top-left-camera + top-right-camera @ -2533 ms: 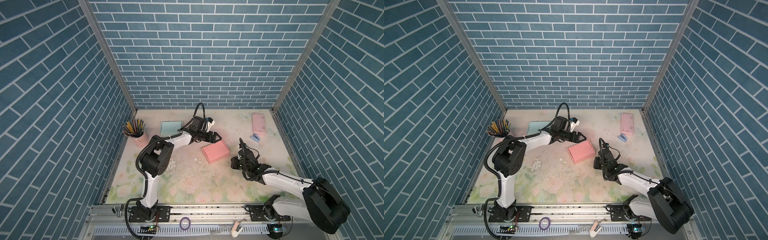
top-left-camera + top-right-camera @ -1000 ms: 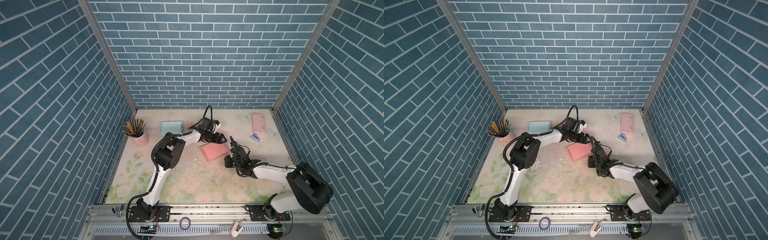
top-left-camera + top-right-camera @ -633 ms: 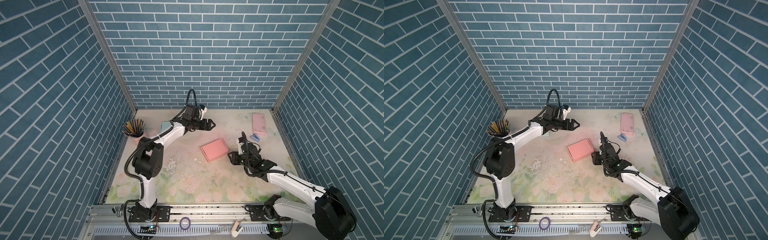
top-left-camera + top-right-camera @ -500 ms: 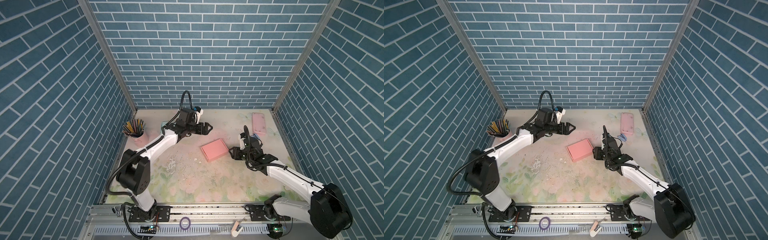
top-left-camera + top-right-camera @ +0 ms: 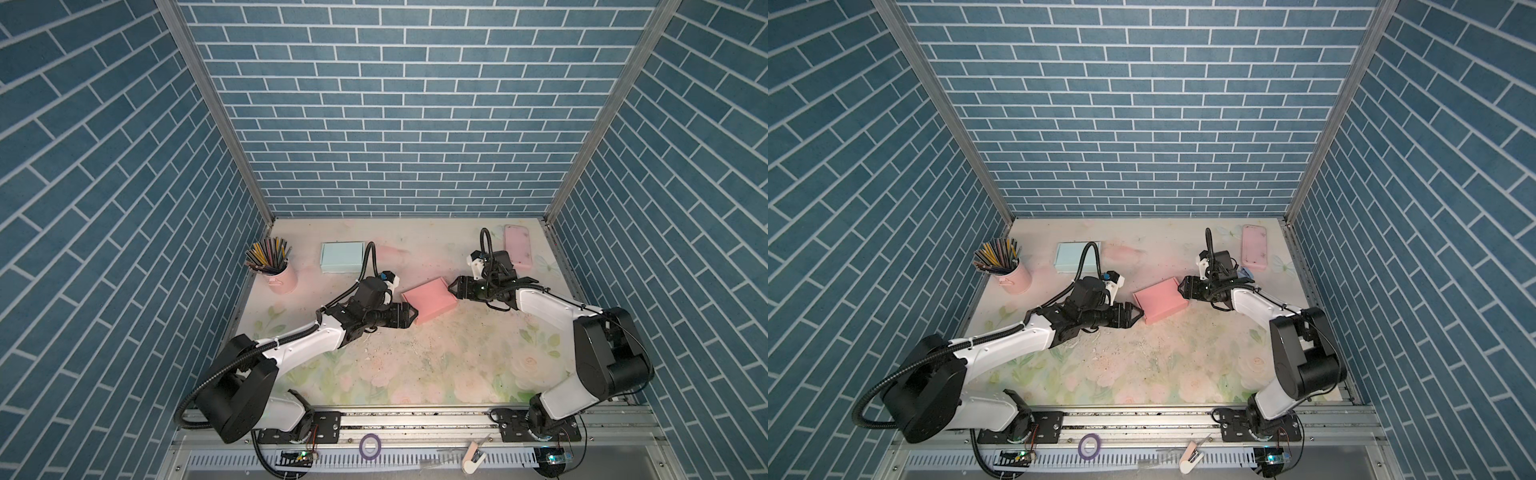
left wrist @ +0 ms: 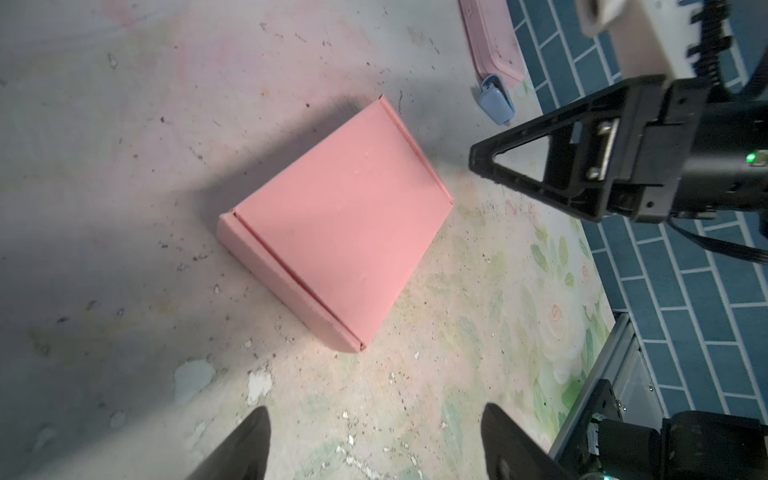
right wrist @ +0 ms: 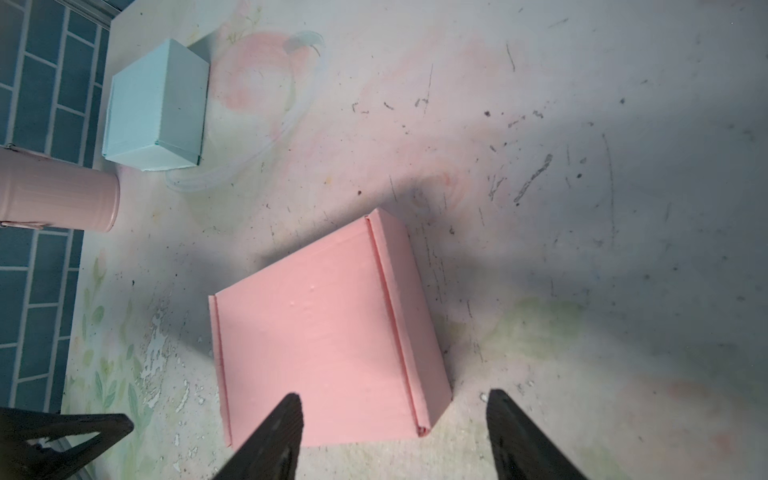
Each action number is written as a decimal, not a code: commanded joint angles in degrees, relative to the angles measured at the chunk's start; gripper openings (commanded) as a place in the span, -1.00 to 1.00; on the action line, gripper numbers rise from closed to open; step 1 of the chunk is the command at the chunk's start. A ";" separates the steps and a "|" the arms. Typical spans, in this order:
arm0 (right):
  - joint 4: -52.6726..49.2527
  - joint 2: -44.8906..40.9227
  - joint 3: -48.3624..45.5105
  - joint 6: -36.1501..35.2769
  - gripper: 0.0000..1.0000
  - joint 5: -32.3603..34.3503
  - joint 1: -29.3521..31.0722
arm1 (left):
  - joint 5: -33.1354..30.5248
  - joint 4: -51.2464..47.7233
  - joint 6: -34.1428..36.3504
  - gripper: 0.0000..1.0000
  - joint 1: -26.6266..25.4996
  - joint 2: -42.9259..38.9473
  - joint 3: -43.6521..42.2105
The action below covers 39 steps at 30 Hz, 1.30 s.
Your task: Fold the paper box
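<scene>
The pink paper box (image 5: pixel 430 305) (image 5: pixel 1160 305) lies flat on the floral table mat with its lid down. My left gripper (image 5: pixel 412 319) (image 5: pixel 1136 319) is open just off the box's near left corner, touching nothing; in the left wrist view (image 6: pixel 376 415) only mat shows between its fingers, with the box (image 6: pixel 345 232) ahead. My right gripper (image 5: pixel 454 289) (image 5: pixel 1182 291) is open at the box's right edge. In the right wrist view (image 7: pixel 395 397) one finger overlaps the lid (image 7: pixel 328 332) and the other stands beside the box's corner.
A light blue box (image 5: pixel 342 257) lies at the back, and a pink cup of pencils (image 5: pixel 276 270) stands at the back left. A pink phone case (image 5: pixel 518 245) and a small blue object (image 6: pixel 494 102) lie at the back right. Brick walls enclose three sides.
My left arm swung from the box's far side round to its near left corner. My right gripper opened and moved to the box's right edge. The box stayed put.
</scene>
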 commanded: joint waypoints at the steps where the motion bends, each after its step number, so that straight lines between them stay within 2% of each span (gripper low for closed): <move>1: -0.52 1.99 2.06 -3.45 0.39 -3.76 -0.34 | -0.53 5.10 -2.49 0.56 -0.06 3.20 0.95; 8: 0.43 5.91 3.18 -4.08 0.27 -6.48 -0.30 | -2.74 5.55 -4.16 0.51 -0.06 7.03 2.73; 20: 3.15 6.78 1.64 -2.73 0.04 -8.43 0.11 | 0.50 10.60 -5.43 0.50 -0.06 15.46 5.94; 25: 4.32 6.04 0.15 -1.30 -0.06 -7.25 2.28 | 0.08 11.40 -5.11 0.48 0.11 16.19 6.20; 39: 5.86 3.67 -1.79 1.37 -0.09 -1.93 9.22 | 0.02 9.95 -3.14 0.44 1.77 16.52 6.06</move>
